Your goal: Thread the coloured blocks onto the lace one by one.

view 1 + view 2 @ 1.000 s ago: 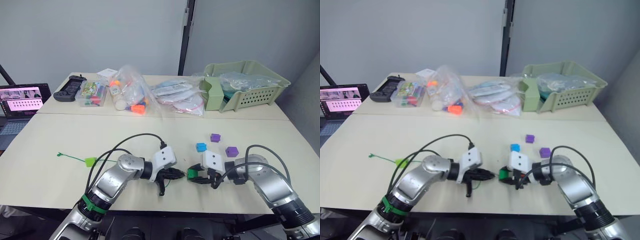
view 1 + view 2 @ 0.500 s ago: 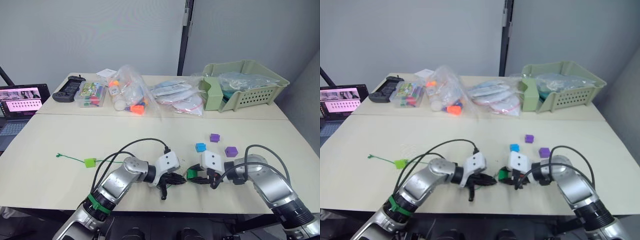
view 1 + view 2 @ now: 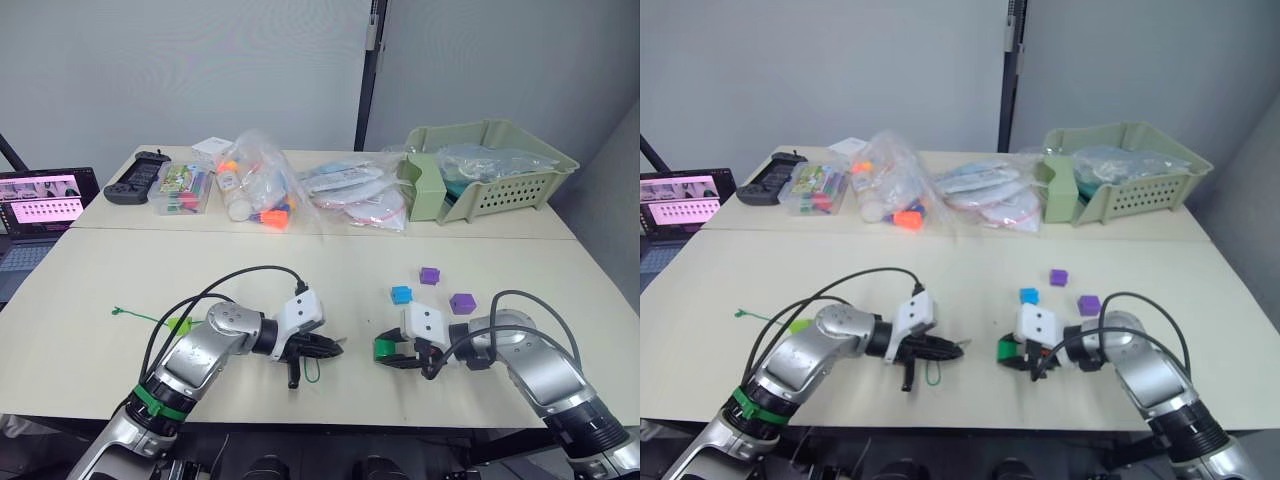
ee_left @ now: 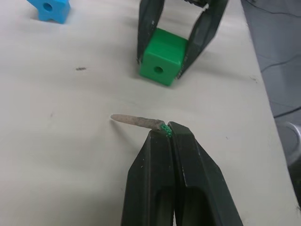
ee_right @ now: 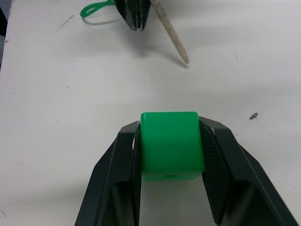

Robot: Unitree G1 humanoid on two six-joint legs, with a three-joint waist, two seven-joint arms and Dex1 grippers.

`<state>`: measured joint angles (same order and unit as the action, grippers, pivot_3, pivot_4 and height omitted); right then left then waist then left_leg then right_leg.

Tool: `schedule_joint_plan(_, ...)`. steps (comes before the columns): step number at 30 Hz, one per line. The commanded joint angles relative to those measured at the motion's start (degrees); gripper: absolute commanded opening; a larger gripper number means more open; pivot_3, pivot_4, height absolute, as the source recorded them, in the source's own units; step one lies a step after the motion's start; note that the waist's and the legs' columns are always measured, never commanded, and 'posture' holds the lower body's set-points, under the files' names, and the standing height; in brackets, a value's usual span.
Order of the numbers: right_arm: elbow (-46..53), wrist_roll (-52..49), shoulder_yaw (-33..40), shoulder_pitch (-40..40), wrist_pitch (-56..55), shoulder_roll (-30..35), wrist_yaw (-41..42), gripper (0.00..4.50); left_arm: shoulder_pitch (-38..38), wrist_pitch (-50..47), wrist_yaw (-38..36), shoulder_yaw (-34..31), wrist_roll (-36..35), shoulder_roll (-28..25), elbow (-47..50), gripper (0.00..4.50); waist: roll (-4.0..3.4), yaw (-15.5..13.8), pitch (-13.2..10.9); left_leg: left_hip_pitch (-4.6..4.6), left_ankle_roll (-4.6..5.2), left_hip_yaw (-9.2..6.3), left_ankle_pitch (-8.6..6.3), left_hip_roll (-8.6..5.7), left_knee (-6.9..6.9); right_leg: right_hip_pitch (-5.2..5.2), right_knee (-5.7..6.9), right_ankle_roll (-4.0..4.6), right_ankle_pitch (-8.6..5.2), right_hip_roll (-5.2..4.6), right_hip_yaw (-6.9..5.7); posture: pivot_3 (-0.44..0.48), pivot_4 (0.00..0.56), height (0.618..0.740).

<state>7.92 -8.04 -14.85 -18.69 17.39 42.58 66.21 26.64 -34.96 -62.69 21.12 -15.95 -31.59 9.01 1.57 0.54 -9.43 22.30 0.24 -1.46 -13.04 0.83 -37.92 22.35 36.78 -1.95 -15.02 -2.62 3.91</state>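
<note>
A: Right pincer [image 3: 386, 353] clenched on the dark green cube [image 3: 385, 347], one finger on each side face. Cube sits low at the counter [image 3: 330, 270], its hole turned toward the other arm.

B: Left pincer [image 3: 336, 350]?

A: Clamped tight on the lace [image 4: 163, 128], right where the green cord meets the pale stiff tip [image 4: 136, 120]. Tip sticks out past the fingertips, aimed roughly at the dark green cube but off to one side of its hole. Clear gap between tip and cube, not touching.

B: Rest of the lace?

A: A small loop of cord [image 3: 311, 371] lies on the counter just on the near side of the left pincer. The tab end [image 3: 118, 310] lies far out on the left arm's side, well apart from the dark green cube, with a thin run of cord leading toward the lime green wedge [image 3: 180, 324], which sits beside that arm's forearm. Cannot tell whether the wedge is on the cord.

B: Other blocks?

A: Blue cube [image 3: 402, 294] just beyond the dark green cube, near it. One purple cube [image 3: 430, 275] farther back from the blue one, the second purple cube [image 3: 462, 303] to the right of the blue one, beside the right forearm. All three loose on the counter.

B: Back of the counter?

A: Clear bags of toys [image 3: 258, 190], a pale green basket [image 3: 487, 165], a black controller [image 3: 138, 176]. Laptop [image 3: 40, 215] off the left edge
</note>
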Motion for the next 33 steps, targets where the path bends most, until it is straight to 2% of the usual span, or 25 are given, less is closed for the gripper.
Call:
schedule_joint_plan(1, -0.70, 0.92, -1.29, 1.19, 0.56, 0.26, 0.23, 1.18, 0.74, 2.72, -3.10, -1.83, -0.78, -2.23, -0.80, 0.00, 0.00, 0.07, 0.00, 0.00, 0.00, 0.00, 0.00, 0.00, 0.00, 0.00, 0.00, 0.00, 0.00, 0.00, 0.00, 0.000, 0.150, 0.740)
schedule_joint_plan(8, 0.66, 0.88, -1.48, 1.60, 1.74, -0.59, -1.15, 1.18, 1.93, 8.97, -2.14, 1.51, 6.84, -4.32, -7.13, 0.00, 0.01, 0.18, 0.00, -0.01, 0.00, 0.01, 0.00, 0.01, 0.02, 0.02, 0.00, 0.00, 0.00, 0.02, 0.00, 0.000, 0.150, 0.740)
schedule_joint_plan(12, 1.36, 0.92, -1.57, 1.96, 2.34, -0.92, -2.02, 1.18, 2.58, 9.75, -2.80, 2.04, 8.53, -4.58, -8.31, 0.00, 0.01, 0.21, 0.00, -0.02, 0.00, 0.02, 0.00, 0.03, 0.03, 0.02, 0.01, 0.00, 0.00, 0.03, 0.00, 0.000, 0.150, 0.740)
schedule_joint_plan(24, 1.39, 1.12, -1.64, 1.82, 2.69, -1.73, -3.30, 1.18, 5.14, 10.27, -3.10, -0.26, 9.09, -4.56, -8.19, 3.83, 0.01, 0.55, 0.00, -0.03, 0.00, 0.02, 0.00, 0.08, 0.04, 0.04, 0.04, -0.03, -0.03, 0.09, 0.00, 0.000, 0.150, 0.740)
schedule_joint_plan(26, 1.39, 1.18, -1.67, 1.84, 2.66, -1.77, -3.43, 1.18, 4.50, 9.04, -1.94, -0.68, 8.73, -3.97, -6.26, 3.84, 0.01, 0.58, 0.00, -0.02, 0.00, 0.02, 0.00, 0.08, 0.04, 0.06, 0.04, -0.03, -0.03, 0.09, 0.01, 0.000, 0.150, 0.740)
schedule_joint_plan(33, 1.80, 1.37, -1.82, 1.64, 3.08, -2.20, -4.23, 1.18, -4.86, -6.03, 8.57, -3.78, 6.30, -0.97, 10.51, 3.84, 0.03, 0.94, -0.01, 0.00, 0.01, -0.01, -0.01, 0.12, 0.08, 0.11, 0.08, -0.02, -0.02, 0.10, 0.04, 0.000, 0.150, 0.740)
